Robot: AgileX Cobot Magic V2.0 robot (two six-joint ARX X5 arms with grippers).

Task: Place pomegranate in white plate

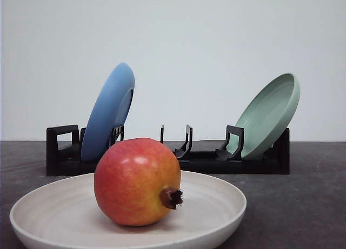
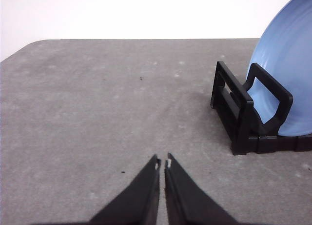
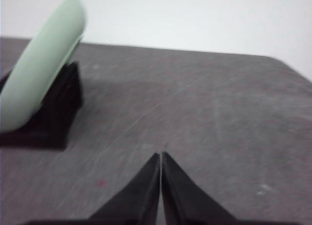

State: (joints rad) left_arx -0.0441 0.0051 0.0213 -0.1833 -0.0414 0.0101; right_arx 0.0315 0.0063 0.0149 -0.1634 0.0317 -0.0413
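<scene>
Grey, speckled tabletop [image 2: 97, 117] stretches ahead of me to a plain pale wall, and its far edge shows as a straight line in both wrist views, with a rounded corner on my left side. Open bare surface lies all around my left gripper [image 2: 162, 162], whose black fingers are drawn together with only a hairline slit between the tips. My right gripper [image 3: 161, 155] is the same, tips pressed together over bare table, holding nothing.

From the front, the pomegranate [image 1: 136, 181] sits inside the white plate [image 1: 216, 206], resting on its floor, dark calyx pointing toward the right. Behind it stands a black dish rack [image 1: 205, 161] with the blue plate [image 1: 108, 111] leaning upright at its left end and the pale green plate [image 1: 270, 114] tilted at its right end; the middle slots hold nothing.

My left wrist camera catches the rack's end [image 2: 243, 117] and the blue plate [image 2: 287, 64] off to one side, well apart from my fingertips. My right wrist camera catches the green plate [image 3: 39, 69], blurred, on its rack end [image 3: 48, 117], also well clear. How far the fruit lies from either set of fingers I cannot tell.
</scene>
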